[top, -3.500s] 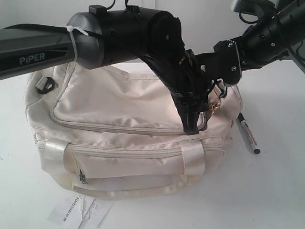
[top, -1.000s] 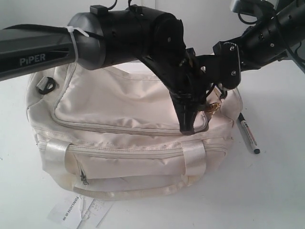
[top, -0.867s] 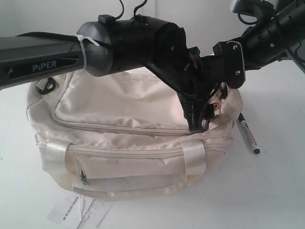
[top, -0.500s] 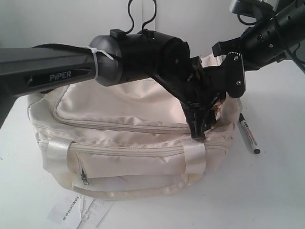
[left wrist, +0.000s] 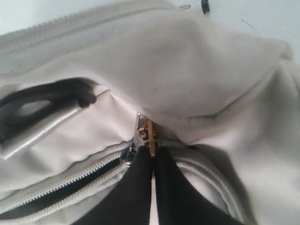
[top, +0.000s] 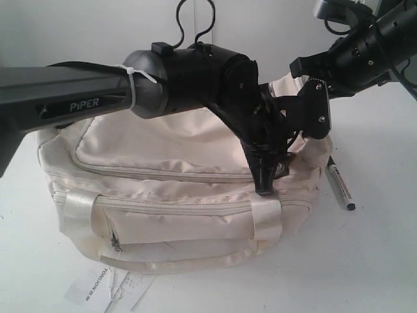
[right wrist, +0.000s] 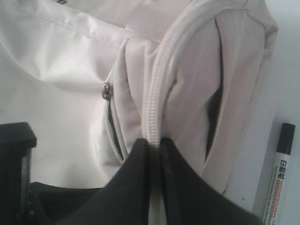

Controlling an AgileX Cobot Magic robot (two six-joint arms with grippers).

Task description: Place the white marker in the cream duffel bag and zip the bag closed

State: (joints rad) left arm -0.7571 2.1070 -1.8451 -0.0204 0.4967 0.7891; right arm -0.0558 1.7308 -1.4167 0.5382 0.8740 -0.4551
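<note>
The white marker (top: 339,184) lies unpacked on the worktop (top: 378,261) beside the cream duffel bag (top: 163,143), whose zipper pull (left wrist: 151,137) the left fingers (left wrist: 133,192) clench and whose zipper edge (right wrist: 158,112) the right fingers (right wrist: 183,197) pinch.

My left gripper (left wrist: 152,159) points down over the cream duffel bag (top: 163,143), jaws pinched on its zipper pull (left wrist: 150,133); my right gripper (right wrist: 154,147) clamps its zipper track (right wrist: 159,93).

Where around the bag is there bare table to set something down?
Bare table lies front-right, bordered by the white marker and the cream duffel bag. A narrower strip runs along the bag's left end, behind the paper tag. Crowded: the bag's right end, where left gripper and right gripper clamp its zipper, marker alongside.
</note>
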